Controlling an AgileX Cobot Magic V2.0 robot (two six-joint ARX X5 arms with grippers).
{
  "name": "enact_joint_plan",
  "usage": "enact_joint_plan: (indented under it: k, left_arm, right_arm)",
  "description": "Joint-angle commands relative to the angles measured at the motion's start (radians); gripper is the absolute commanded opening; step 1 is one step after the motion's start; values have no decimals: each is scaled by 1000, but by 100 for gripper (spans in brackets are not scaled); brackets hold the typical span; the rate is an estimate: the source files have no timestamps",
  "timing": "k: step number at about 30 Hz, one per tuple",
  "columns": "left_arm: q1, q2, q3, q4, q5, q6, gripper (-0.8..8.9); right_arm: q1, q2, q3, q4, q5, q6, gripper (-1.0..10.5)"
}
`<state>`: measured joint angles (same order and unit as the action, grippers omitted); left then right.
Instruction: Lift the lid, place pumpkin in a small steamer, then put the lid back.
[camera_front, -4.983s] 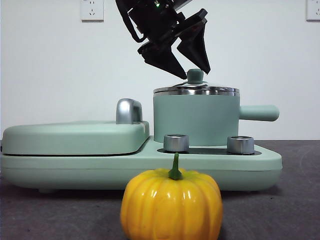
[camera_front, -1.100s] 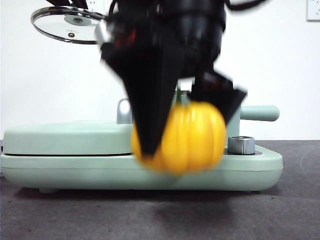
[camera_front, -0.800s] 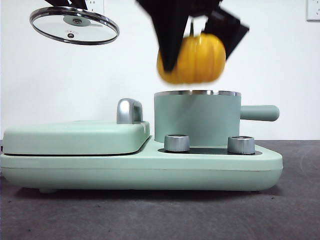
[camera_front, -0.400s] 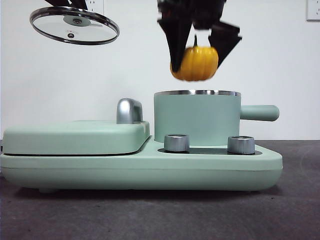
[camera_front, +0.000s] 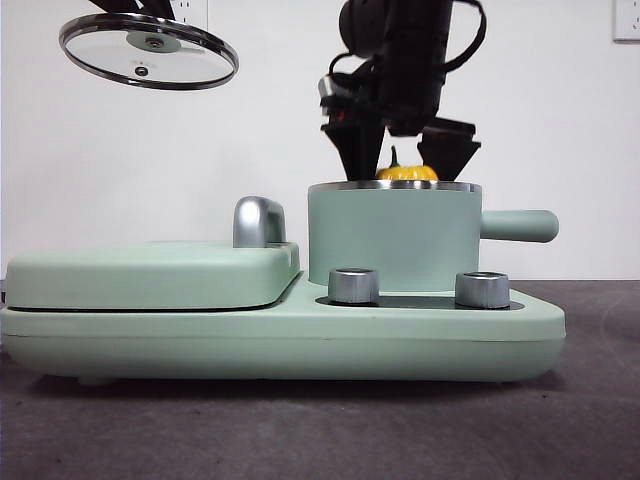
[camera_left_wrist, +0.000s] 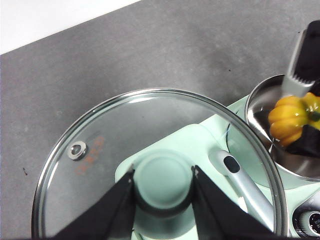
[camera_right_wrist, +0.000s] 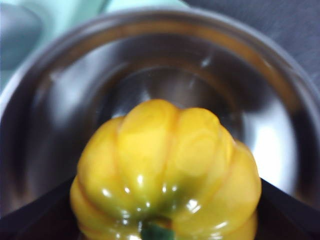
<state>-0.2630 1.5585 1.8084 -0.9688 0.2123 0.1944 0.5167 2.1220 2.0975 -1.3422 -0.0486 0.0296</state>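
Observation:
The small steamer (camera_front: 392, 236), a mint-green pot with a chrome rim and side handle, stands on the appliance base. My right gripper (camera_front: 403, 165) is shut on the yellow-orange pumpkin (camera_front: 405, 172) and holds it mostly inside the pot, only its top and green stem showing above the rim. The right wrist view shows the pumpkin (camera_right_wrist: 165, 170) over the pot's steel inside (camera_right_wrist: 90, 115). My left gripper (camera_left_wrist: 163, 187) is shut on the mint knob of the glass lid (camera_left_wrist: 100, 150) and holds it high at the upper left (camera_front: 148, 50), tilted.
The long mint-green appliance base (camera_front: 280, 335) has two chrome knobs (camera_front: 352, 285) in front of the pot. A flat griddle cover (camera_front: 150, 272) with a chrome handle (camera_front: 258, 222) lies to the pot's left. Dark table in front.
My right gripper has lowered the pumpkin from above the pot down into it. The lid has been lifted off the pot and moved to the upper left.

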Motion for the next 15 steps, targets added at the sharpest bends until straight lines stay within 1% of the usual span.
enact_joint_plan:
  k: [1, 15]
  left_arm:
    - [-1, -2, 34, 25, 6, 9, 15]
    - [-1, -2, 34, 25, 6, 10, 15]
  right_arm:
    - [10, 40, 27, -64, 3, -11, 280]
    - [11, 115, 27, -32, 13, -12, 281]
